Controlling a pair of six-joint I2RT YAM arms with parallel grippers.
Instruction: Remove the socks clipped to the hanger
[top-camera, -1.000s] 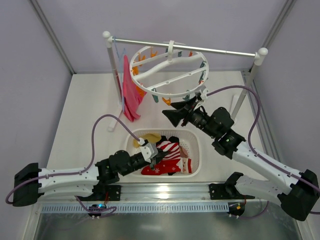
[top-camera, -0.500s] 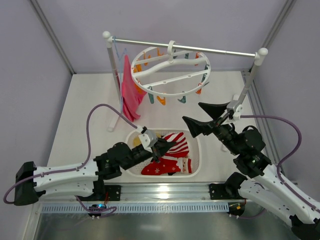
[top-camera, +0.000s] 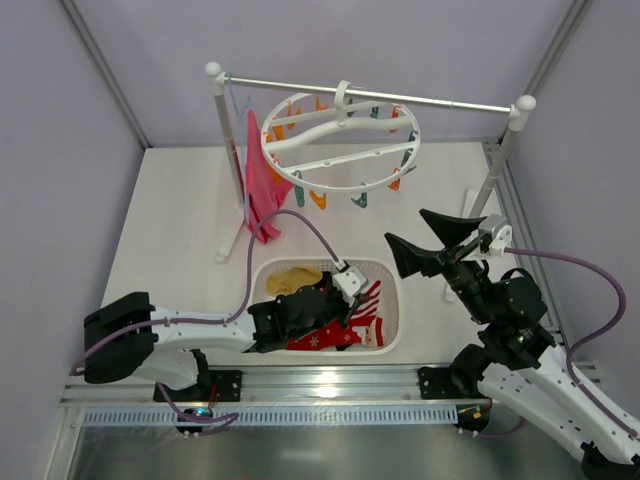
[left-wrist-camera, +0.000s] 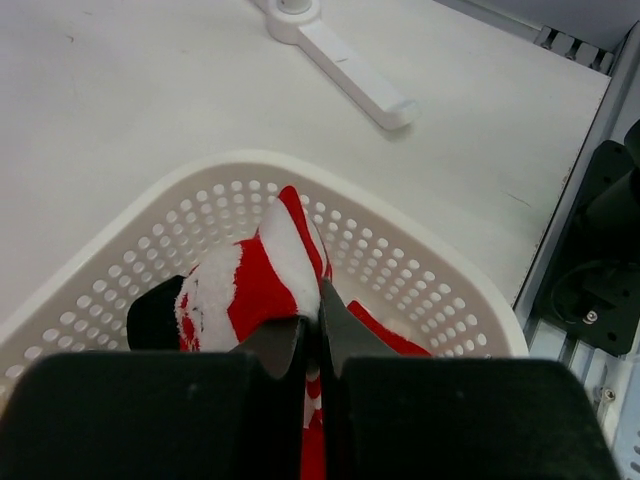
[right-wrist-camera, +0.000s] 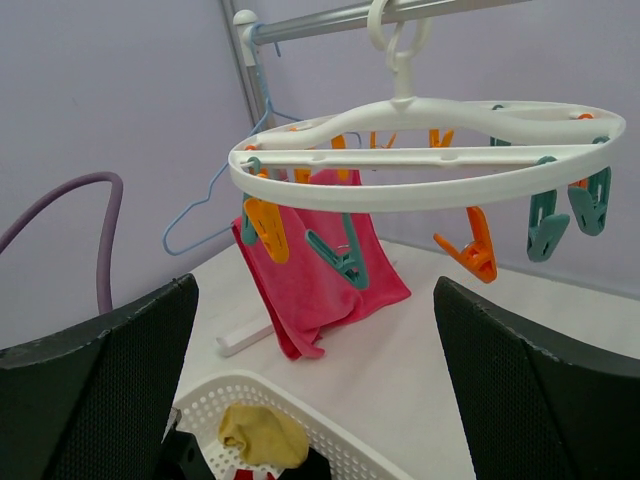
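Right pincer (top-camera: 428, 243): black jaws spread wide, nothing between them; raised beside the basket, facing the hanger.
Left pincer (left-wrist-camera: 313, 325): jaws pressed together, low inside the white perforated plastic basket (top-camera: 396, 305); tips against the red-and-white striped fabric sock (left-wrist-camera: 255, 290). Cannot tell whether a fold is nipped.
Hanger: white round plastic ring hanger (top-camera: 340, 132) with orange and teal clips, hooked on the metal rail of the white-posted rack (top-camera: 440, 101), hanging tilted.
Clips: every clip seen from the right wrist hangs bare.
Socks: in the basket. Striped one leans on the far wall; red sock with white figures (top-camera: 320, 340) at the near side; mustard yellow bundle (top-camera: 295, 278) at the back left; a black corner (left-wrist-camera: 150, 310) beside the striped one.
Not a sock: large magenta-pink cloth (top-camera: 262, 195), hanging by the rack's left post.
Progress: judged at or near the end, as no sock is visible on the ring.
Left to do: at most a check of the ring's far clips.
Hidden: clips behind the ring's rim and spokes; basket floor under the left arm; sock count uncertain, pile overlaps.
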